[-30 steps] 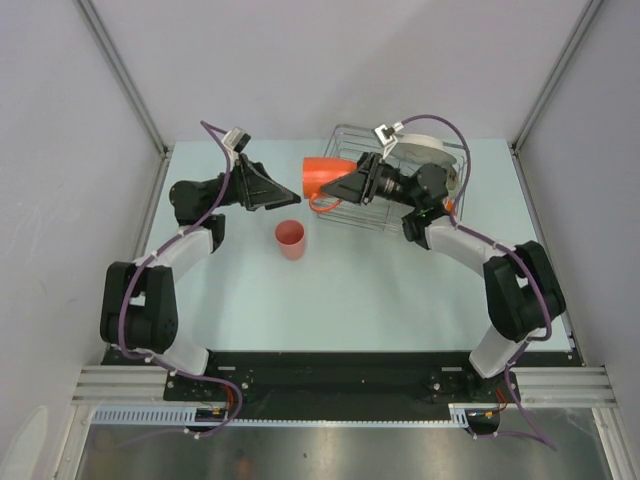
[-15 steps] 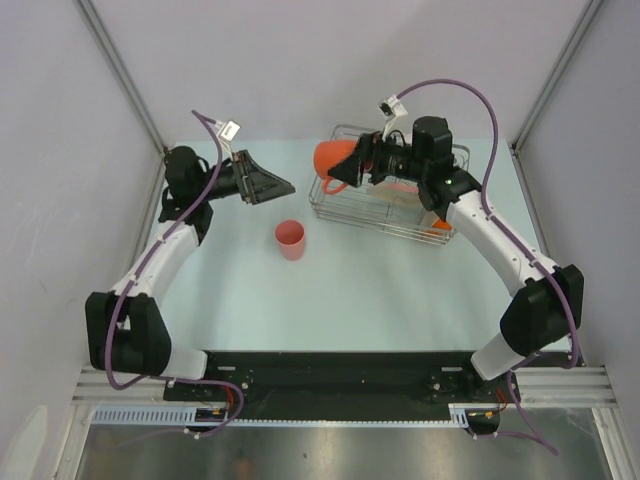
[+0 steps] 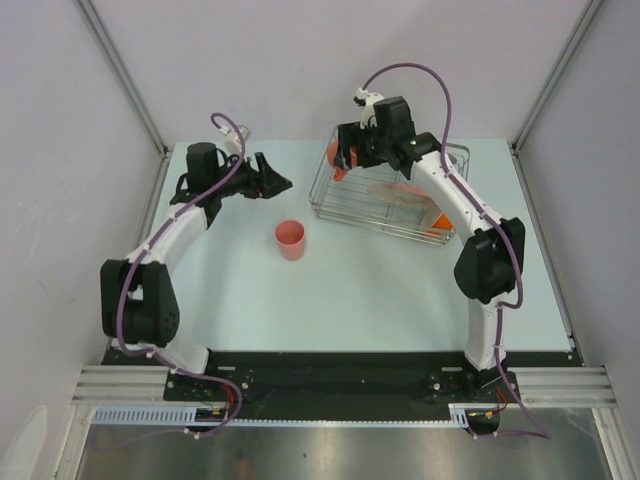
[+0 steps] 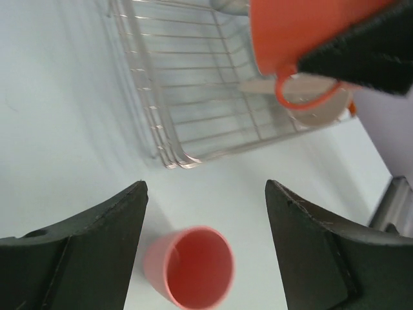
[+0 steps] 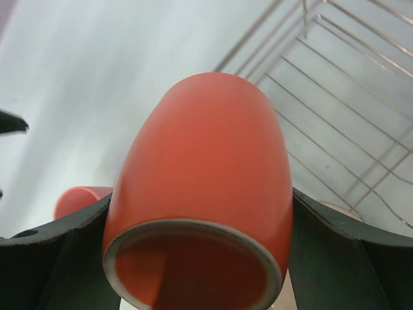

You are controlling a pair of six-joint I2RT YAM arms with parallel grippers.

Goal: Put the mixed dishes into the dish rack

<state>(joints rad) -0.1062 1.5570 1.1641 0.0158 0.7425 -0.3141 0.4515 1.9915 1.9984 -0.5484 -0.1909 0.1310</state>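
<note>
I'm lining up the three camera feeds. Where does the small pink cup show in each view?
Top external: small pink cup upright, left of centre, nearer the arm bases than the dish rack.
Left wrist: cup at bottom centre, below the rack's corner.
Right wrist: cup at lower left, partly hidden by the orange mug.
Shared landmark: the dish rack, visible in all three.

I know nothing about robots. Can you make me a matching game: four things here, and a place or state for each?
Things:
1. orange mug
2. small pink cup
3. dish rack
4. left gripper

Place or state:
A. open, holding nothing
B. standing mouth up on the table
C. clamped in the right gripper
D. made of silver wire

Pairs: 1-C, 2-B, 3-D, 4-A.
</note>
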